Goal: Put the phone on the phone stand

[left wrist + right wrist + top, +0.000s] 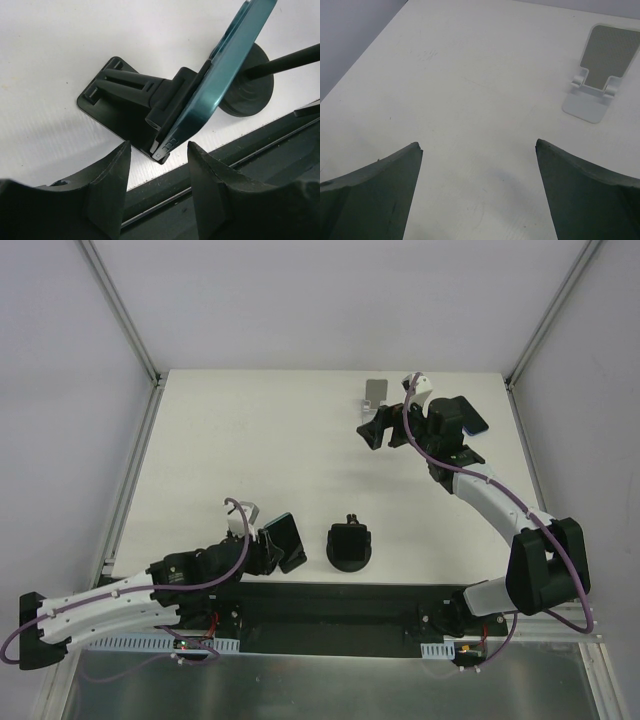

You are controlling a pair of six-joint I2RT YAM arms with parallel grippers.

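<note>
Black fingers (107,185) of the left gripper (158,149) stand spread, one to each side of the lower edge of the teal phone (225,75), gripping nothing. Just beyond them the phone leans tilted against the back of a black phone stand (125,85). Its bottom edge is seated in the stand's front lip, close to the near edge of the counter (250,440). Behind it sits a round-based black holder (255,90), apart from the phone. Farther off, the right gripper (479,145) hovers with fingers wide and bare, facing a white stand (600,75) at the far side. By my reading the placing is as good as done. What remains is for the left arm to back away without nudging the phone.
</note>
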